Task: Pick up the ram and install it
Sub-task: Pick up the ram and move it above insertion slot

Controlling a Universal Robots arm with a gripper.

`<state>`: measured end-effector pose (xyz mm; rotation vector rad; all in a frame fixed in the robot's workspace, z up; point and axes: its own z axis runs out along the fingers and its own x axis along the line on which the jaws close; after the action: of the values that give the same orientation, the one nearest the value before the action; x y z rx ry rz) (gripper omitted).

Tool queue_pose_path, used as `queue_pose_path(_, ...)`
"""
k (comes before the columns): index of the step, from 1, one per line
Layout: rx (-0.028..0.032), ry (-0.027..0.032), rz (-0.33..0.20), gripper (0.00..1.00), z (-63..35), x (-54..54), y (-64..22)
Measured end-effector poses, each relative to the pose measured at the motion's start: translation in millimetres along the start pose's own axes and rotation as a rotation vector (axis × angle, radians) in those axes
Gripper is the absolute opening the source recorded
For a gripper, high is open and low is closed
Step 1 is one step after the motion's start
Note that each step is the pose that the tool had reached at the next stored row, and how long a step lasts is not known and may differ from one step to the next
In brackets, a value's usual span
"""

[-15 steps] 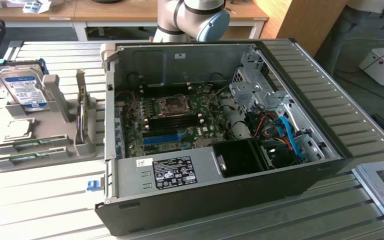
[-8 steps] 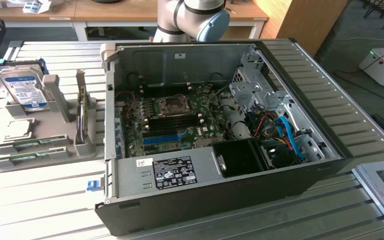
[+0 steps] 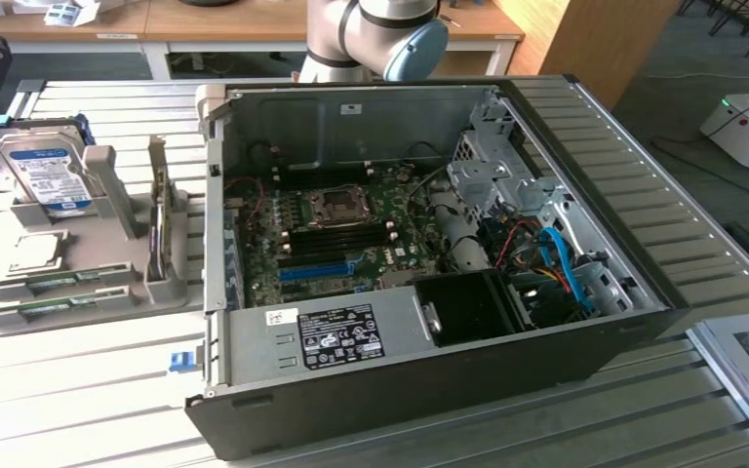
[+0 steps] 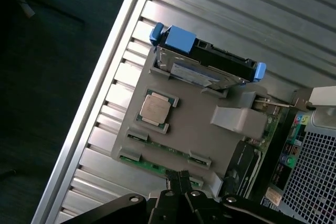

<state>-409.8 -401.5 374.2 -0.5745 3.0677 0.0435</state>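
Your end effector, fingers closed and empty, hangs over the slim green ram stick, which stands upright in an edge slot of the grey moulded holder, likely clipped there for a repeatable pick.

A ribbed metal table spans the foreground, with pale wooden desks at eleven o'clock, a wooden panel at one and dark grey floor at two.
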Motion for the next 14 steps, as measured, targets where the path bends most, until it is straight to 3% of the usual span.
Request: queue_pose_path(14,-0.0017,0.0016,-0.068,0.1,0.0,0.0,0.0)
